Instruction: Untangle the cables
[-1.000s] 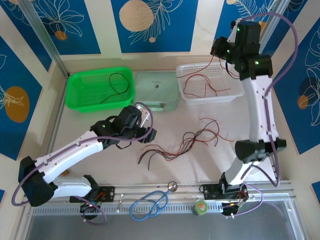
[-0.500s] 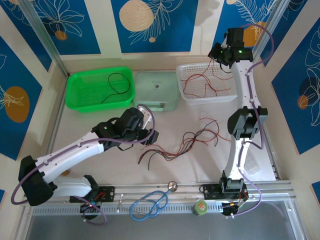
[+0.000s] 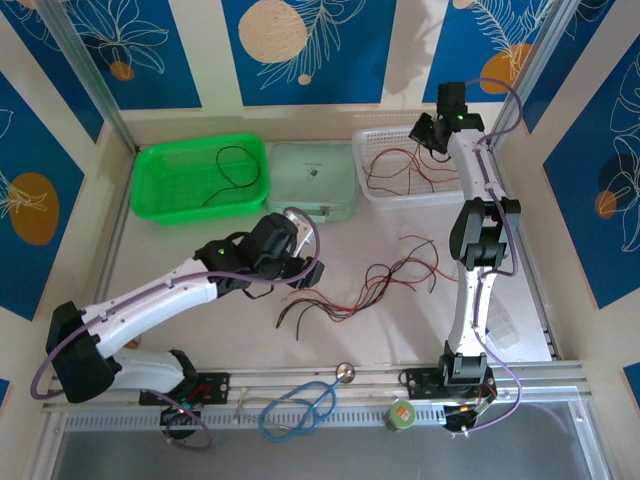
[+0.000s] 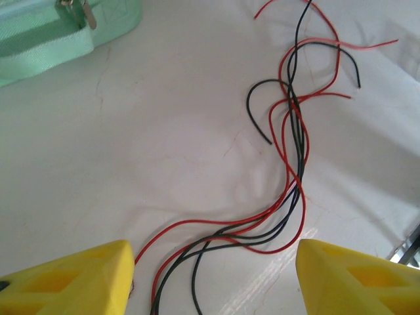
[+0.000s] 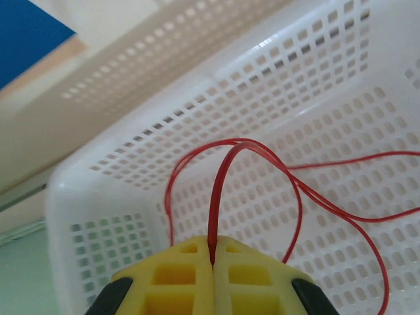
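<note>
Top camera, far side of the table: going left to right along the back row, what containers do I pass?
green basket → mint-green case → white perforated basket

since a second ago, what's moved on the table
The right arm unfolded and stretched out over the white basket; its right hand is shut on a red wire. The left hand, open, edged slightly right toward the wire tangle. The tangle, green bin, mint case and stethoscope stayed put.
</note>
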Motion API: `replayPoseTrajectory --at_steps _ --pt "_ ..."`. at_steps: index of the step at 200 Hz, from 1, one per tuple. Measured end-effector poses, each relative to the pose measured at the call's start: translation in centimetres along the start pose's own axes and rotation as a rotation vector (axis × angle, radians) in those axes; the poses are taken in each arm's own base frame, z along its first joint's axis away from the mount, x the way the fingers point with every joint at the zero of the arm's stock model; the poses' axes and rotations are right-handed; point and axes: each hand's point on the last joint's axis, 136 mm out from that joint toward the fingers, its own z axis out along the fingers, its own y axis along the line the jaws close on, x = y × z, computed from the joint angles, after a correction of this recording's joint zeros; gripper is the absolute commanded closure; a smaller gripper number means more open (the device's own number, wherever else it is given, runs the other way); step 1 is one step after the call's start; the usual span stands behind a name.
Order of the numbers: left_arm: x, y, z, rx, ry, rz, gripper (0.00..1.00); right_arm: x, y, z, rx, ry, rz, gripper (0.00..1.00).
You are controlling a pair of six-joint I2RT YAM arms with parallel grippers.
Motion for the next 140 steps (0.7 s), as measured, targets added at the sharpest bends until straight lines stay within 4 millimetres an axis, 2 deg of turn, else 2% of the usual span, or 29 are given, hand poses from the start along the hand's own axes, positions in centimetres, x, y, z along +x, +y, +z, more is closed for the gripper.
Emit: replayPoseTrajectory --at_steps 47,61,99,118,140 --pt "-0.3 -0.8 0.4 0.009 0.008 0.016 0.34 2.7 -3.2 3.4 0.094 0.047 -0.015 0.99" --pt "-0.2 -0.9 0.5 0.006 0.011 0.019 0.34 3.0 -4.0 4.4 0.118 0.055 -0.023 0.9" --pt "-0.3 -1.3 0.3 0.008 0.012 0.03 0.33 4.2 -6.1 5.9 0.164 0.099 -0.052 0.55" --pt "-0.5 -1.8 0.3 0.014 0.014 0.039 0.33 4.2 -6.3 5.8 0.168 0.107 -0.068 0.45" --pt "-0.4 -2.2 0.8 0.017 0.03 0.059 0.32 4.0 -6.1 4.9 0.163 0.1 -0.088 0.39"
